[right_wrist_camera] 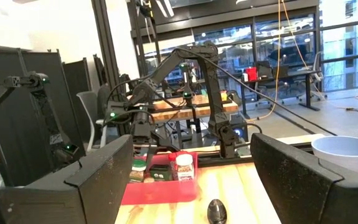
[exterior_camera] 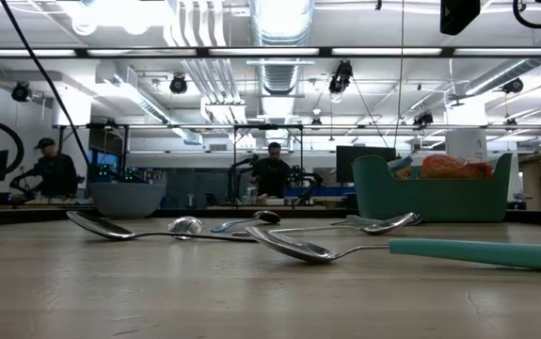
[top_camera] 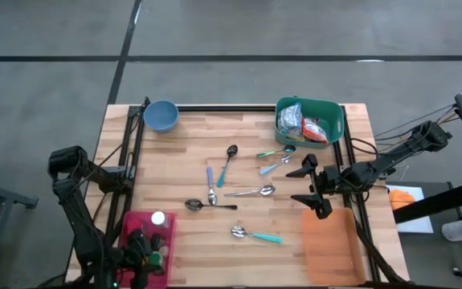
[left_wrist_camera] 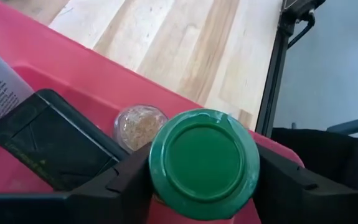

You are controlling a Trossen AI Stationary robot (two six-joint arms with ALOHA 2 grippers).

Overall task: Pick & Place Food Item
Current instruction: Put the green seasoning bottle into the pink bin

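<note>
A: Where is the food item?

B: In the pink tray [top_camera: 138, 225] at the near left corner of the worktop [top_camera: 198, 152]. It is a jar with a green lid [left_wrist_camera: 203, 163], standing upright among other small containers. The left gripper [left_wrist_camera: 203, 180] is right down over it.

A: Is it held?

B: The left wrist view shows one dark finger on each side of the lid, close against it, but I cannot tell whether they are pressing or just bracketing it. So: fingers apart, around the lid, grip unconfirmed.

A: How would it handle?

B: I judge it light and rigid. The lid is a smooth round plastic disc with a slight rim, likely slick, so a pinch on the lid edge could slip or twist. Lower down on the body seems safer, though a black flat packet [left_wrist_camera: 54, 146] and a small clear-topped jar of pale grains [left_wrist_camera: 140, 124] crowd it on one side.

A: And the other arm?

B: The right gripper [top_camera: 309, 186] hovers above the worktop near the orange mat [top_camera: 331, 249], fingers spread wide, holding nothing.

A: What else is out there?

B: Metal spoons [top_camera: 247, 193] scattered mid-worktop, some with teal handles, shiny and curved. A blue bowl [top_camera: 161, 116] at the far left, and a green bin [top_camera: 331, 112] at the far right with crinkly packets inside. The worktop itself is pale wooden planks.
</note>
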